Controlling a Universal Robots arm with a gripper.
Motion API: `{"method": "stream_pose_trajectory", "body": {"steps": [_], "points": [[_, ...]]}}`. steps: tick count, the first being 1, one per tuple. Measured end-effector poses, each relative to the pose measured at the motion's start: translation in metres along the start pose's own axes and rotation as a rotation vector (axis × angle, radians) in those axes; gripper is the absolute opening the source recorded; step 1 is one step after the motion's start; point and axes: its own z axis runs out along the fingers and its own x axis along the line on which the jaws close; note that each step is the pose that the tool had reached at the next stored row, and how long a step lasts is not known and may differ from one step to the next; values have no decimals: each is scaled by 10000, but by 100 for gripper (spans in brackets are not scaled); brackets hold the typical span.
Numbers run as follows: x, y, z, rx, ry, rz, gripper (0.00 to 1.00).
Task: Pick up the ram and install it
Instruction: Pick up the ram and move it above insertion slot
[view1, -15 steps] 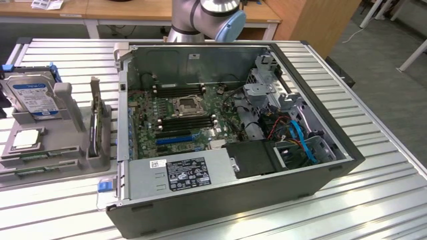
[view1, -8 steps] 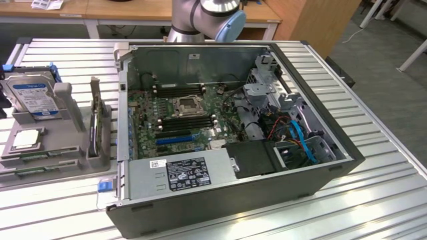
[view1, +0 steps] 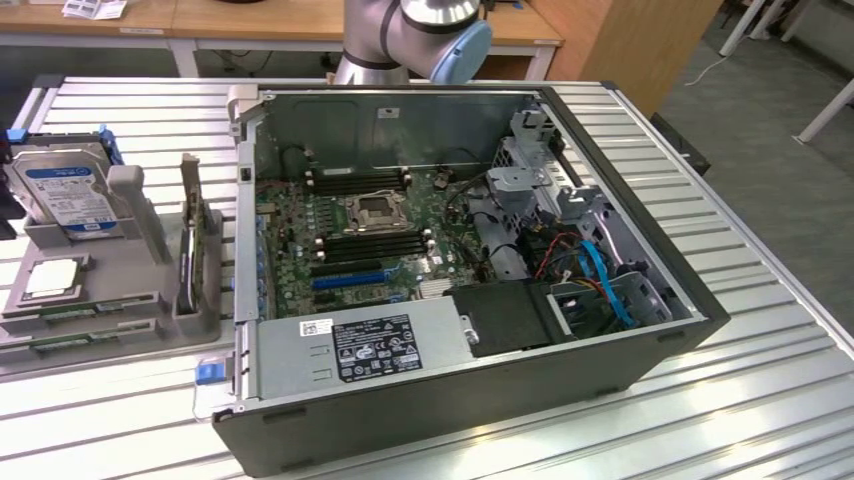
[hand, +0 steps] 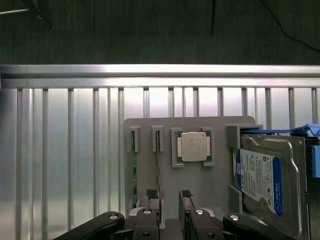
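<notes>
Gripper (hand: 169, 195), closest to the lens: jaws stand wide apart with nothing held, above the grey holder (hand: 210, 177). The ram (hand: 133, 172) sits on edge in a holder slot, with a second stick (hand: 158, 157) just beside it, then the CPU (hand: 194, 146) and the hard drive (hand: 262, 180). The open computer case (view1: 441, 420) stands at the exterior view's right.

The ram (hand: 133, 172), a long, thin green board, stands on edge in a narrow slot of the grey holder (hand: 210, 130) on the slatted table, with a second stick (hand: 157, 160) edge-on in the neighbouring slot, parallel to it.
</notes>
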Motion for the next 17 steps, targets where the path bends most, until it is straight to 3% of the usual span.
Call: {"method": "stream_pose_trajectory", "body": {"steps": [17], "points": [[3, -5, 106, 0, 0, 0, 29]]}}
